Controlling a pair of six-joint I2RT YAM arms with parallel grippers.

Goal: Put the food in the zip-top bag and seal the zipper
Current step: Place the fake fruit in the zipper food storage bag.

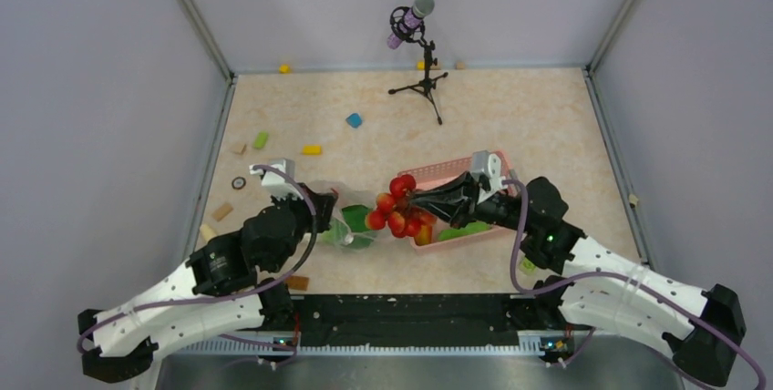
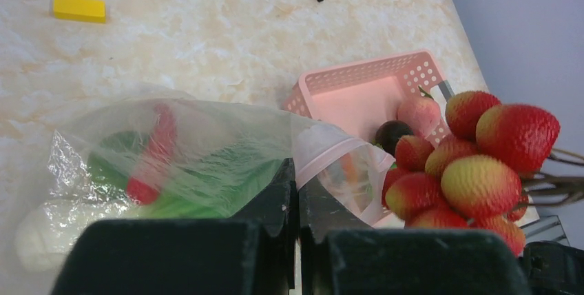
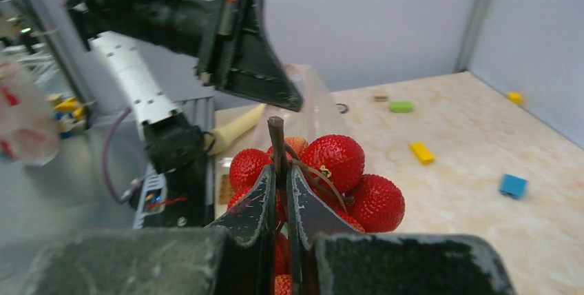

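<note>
My right gripper (image 3: 281, 171) is shut on the brown stem of a bunch of small red berries (image 3: 337, 164), holding it in the air just right of the bag's mouth; the bunch also shows in the top view (image 1: 399, 210) and the left wrist view (image 2: 475, 164). My left gripper (image 2: 297, 171) is shut on the rim of the clear zip-top bag (image 2: 206, 143), holding its mouth up by the zipper strip (image 2: 330, 154). The bag (image 1: 351, 226) holds green produce and a red chilli (image 2: 155, 150). A pink fruit (image 2: 419, 112) and a dark fruit lie in the pink basket.
The pink slatted basket (image 1: 447, 176) stands right of the bag under my right arm. A microphone on a tripod (image 1: 421, 53) stands at the back. Small coloured blocks lie about the far left, among them a yellow one (image 1: 312, 148) and a blue one (image 1: 354, 120).
</note>
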